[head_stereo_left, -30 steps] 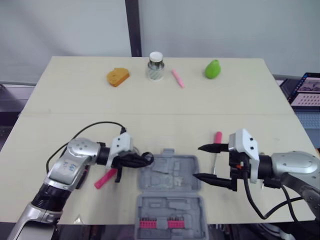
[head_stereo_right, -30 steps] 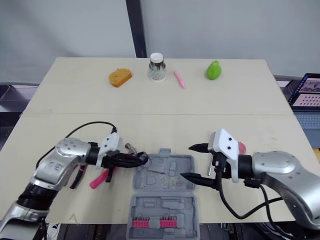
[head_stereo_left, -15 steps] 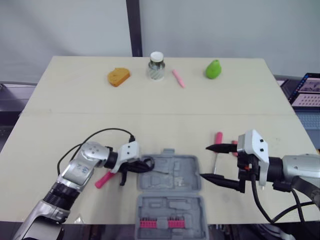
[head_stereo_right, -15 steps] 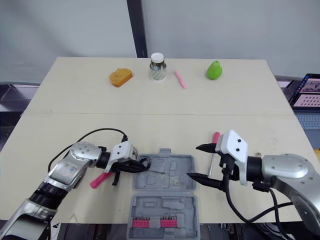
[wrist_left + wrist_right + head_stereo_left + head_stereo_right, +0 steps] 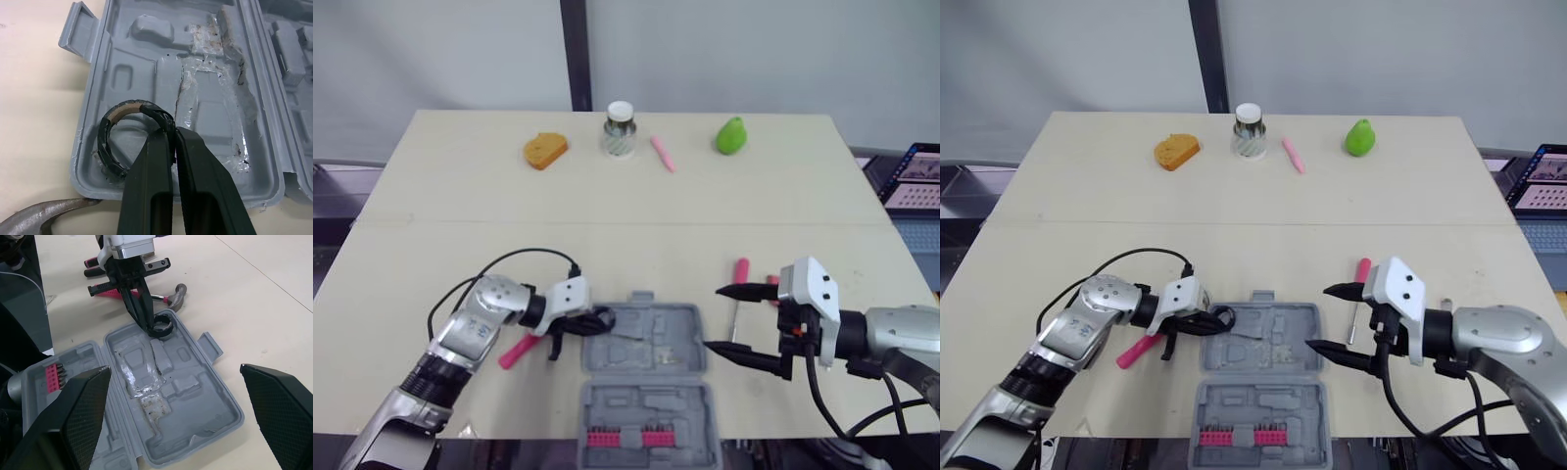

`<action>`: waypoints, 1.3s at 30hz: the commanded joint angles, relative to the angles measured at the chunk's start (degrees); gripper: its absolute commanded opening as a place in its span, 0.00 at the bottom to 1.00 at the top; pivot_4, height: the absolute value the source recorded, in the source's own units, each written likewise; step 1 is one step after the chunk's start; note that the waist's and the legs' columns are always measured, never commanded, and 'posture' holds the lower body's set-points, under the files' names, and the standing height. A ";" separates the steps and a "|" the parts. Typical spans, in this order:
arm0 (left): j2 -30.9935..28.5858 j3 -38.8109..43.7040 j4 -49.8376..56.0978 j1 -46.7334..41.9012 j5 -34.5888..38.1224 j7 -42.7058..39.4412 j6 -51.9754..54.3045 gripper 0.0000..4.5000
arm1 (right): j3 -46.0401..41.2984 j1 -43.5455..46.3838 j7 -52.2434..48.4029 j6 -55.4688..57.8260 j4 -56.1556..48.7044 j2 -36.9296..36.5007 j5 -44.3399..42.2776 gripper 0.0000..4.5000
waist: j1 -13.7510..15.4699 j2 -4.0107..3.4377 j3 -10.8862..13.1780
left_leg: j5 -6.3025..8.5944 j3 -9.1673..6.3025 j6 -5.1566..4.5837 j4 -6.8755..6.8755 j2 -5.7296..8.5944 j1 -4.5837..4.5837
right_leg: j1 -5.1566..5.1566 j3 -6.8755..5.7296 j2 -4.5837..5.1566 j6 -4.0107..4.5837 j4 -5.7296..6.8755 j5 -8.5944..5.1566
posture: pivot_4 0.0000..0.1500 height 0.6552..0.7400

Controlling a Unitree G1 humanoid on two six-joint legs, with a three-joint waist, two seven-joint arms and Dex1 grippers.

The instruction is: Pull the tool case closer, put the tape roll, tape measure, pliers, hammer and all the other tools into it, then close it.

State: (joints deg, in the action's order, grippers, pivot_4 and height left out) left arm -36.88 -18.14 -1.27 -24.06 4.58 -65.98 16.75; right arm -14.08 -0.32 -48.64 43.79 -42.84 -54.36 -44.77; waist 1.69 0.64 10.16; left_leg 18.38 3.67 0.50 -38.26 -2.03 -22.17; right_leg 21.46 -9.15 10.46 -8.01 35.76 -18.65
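Jaws of the left gripper [image 5: 172, 134] are pinching together on the wall of the one black tape roll [image 5: 104, 147], which is sitting upright-tilted over a corner recess at the left edge of the tool case [image 5: 651, 328]; whether the roll is touching the recess floor cannot be told. The single grey case is lying open in two halves near the front edge of the table [image 5: 460, 215], and the half nearer the robot is showing two red blocks of bits [image 5: 622, 438]. One hammer [image 5: 176, 290] is lying just beside the case's left edge, its pink handle angling away. The right gripper [image 5: 715, 318] is hovering by the case's right side with its two fingers spread wide, gripping nothing. One pink-handled screwdriver [image 5: 737, 284] is lying just beyond it. Four things are lining the far edge: an orange piece [image 5: 544, 150], a jar [image 5: 619, 129], a pink marker [image 5: 662, 154] and a green pear [image 5: 729, 135].
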 commanded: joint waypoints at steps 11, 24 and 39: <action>-0.18 -0.40 -0.67 -0.80 -0.84 -0.34 -0.70 0.02 | -0.98 1.71 2.23 -0.32 -2.62 0.36 -2.04 1.00 | -0.06 0.00 0.00 | 0.00 0.00 0.00 0.00 0.00 0.00 | 0.00 0.00 0.00 0.00 0.00 0.00 | 1.00 1.00; -0.51 1.38 2.95 -0.70 2.32 -1.54 2.67 0.42 | -0.82 1.92 2.83 -0.29 -2.68 0.47 -2.60 1.00 | -0.03 0.00 0.00 | 0.00 0.00 0.00 0.00 0.00 0.00 | 0.00 0.00 0.00 0.00 0.00 0.00 | 1.00 1.00; 4.15 7.76 -2.45 4.12 6.90 2.93 -1.14 0.25 | -1.79 1.24 2.40 -0.60 -2.57 0.34 -3.12 1.00 | -0.15 0.01 0.00 | 0.00 -0.01 0.00 0.00 0.00 0.00 | -0.01 0.00 0.00 0.00 0.00 0.00 | 1.00 1.00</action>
State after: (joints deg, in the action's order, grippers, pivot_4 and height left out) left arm -32.99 -10.65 -3.73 -20.12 11.37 -63.42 17.28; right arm -14.04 0.85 -46.56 43.84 -43.89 -53.81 -46.85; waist 1.54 0.65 10.16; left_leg 18.38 3.66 0.50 -38.26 -2.03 -22.18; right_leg 21.46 -9.16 10.46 -8.01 35.77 -18.65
